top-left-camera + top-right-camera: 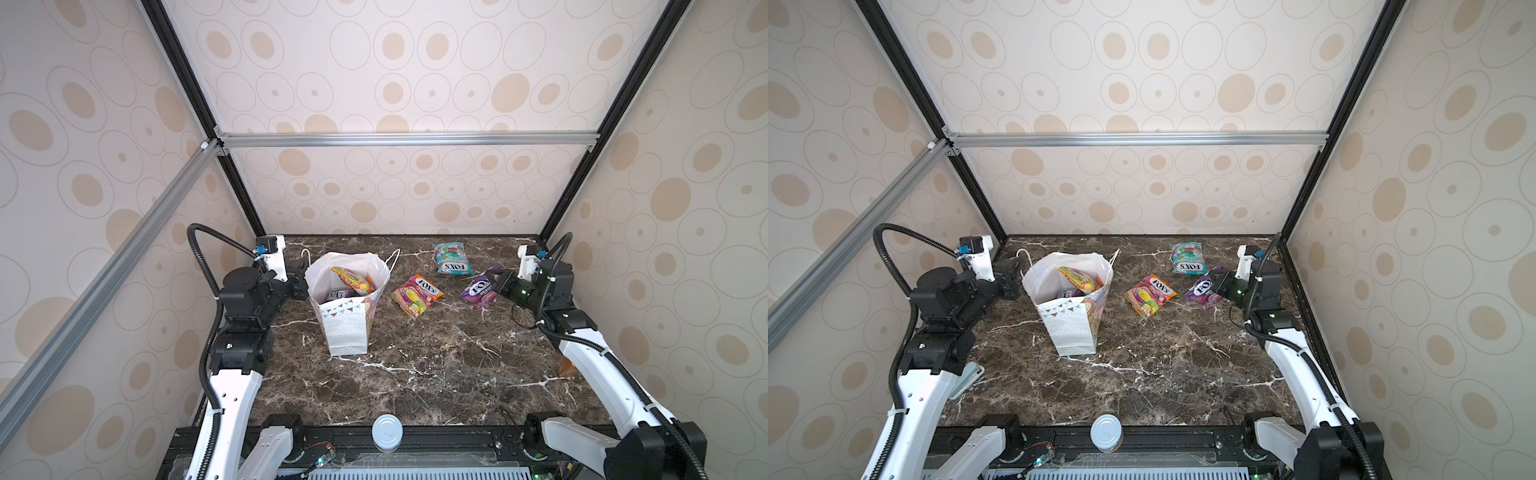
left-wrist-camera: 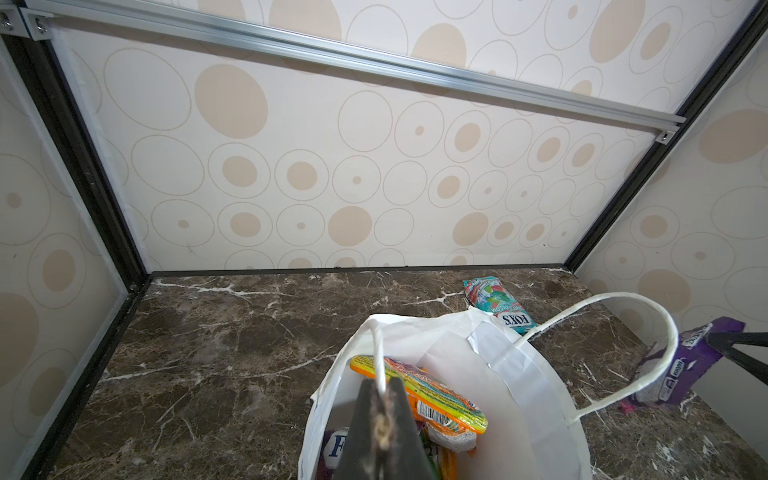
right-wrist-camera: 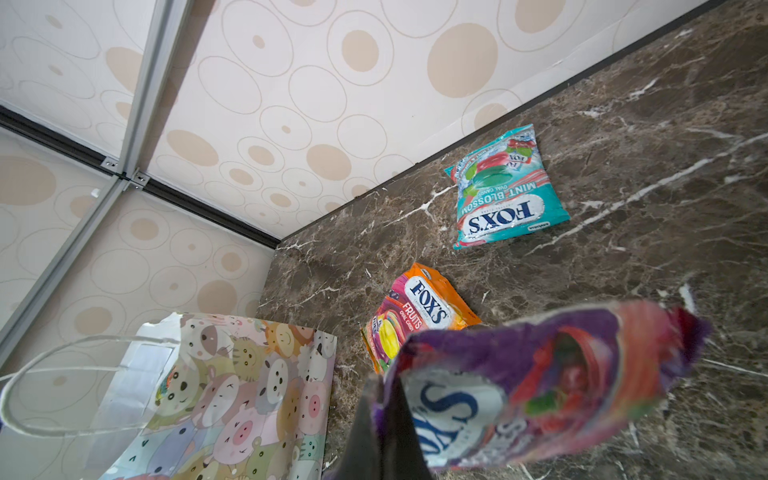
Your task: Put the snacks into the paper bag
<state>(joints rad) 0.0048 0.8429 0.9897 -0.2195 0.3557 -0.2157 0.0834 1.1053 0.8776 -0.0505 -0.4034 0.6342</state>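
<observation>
The white paper bag (image 1: 347,332) (image 1: 1068,332) stands upright at the left of the marble table, mouth open, with several snacks (image 1: 353,281) (image 2: 432,395) inside. My left gripper (image 1: 305,270) (image 2: 380,388) is at the bag's far left rim, shut on its white cord handle (image 2: 377,353). My right gripper (image 1: 496,279) (image 3: 386,386) is shut on the edge of a purple snack packet (image 1: 480,291) (image 3: 540,382) at the right. An orange packet (image 1: 417,296) (image 3: 419,316) lies flat between bag and purple packet. A teal packet (image 1: 451,258) (image 3: 503,195) lies near the back wall.
A white round cap (image 1: 387,432) sits on the front rail. A small amber-brown object (image 1: 567,368) lies by the right arm near the right wall. Patterned walls close in the table at the back and on both sides.
</observation>
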